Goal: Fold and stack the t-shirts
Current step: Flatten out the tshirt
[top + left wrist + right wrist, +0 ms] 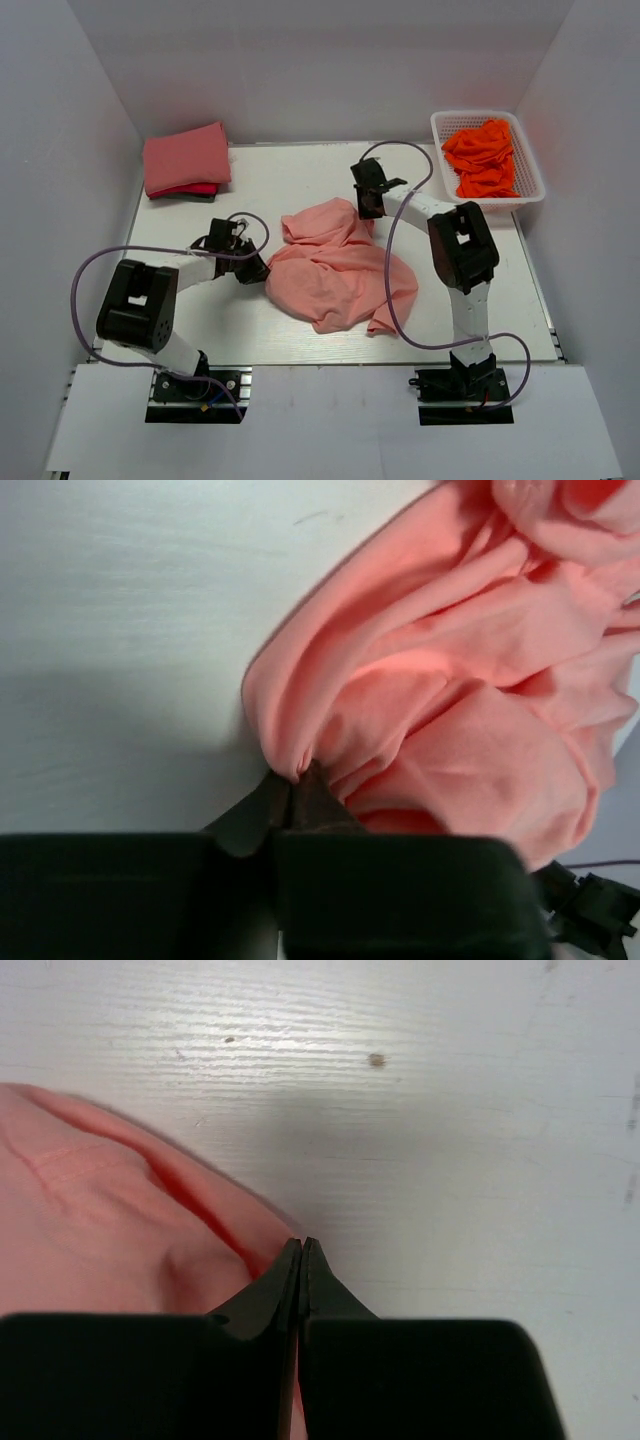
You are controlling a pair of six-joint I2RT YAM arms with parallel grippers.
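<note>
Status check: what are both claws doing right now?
Left gripper shut on crumpled pink shirt. Right gripper shut at its far edge, grip unclear. Nothing blocking.

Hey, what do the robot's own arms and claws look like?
Both arms have white links with chunky black joint housings, black base plates and a looping purple-grey cable each. The left claw and right claw are matt black, each with two tapered, pointed fingers. No markings are readable.
</note>
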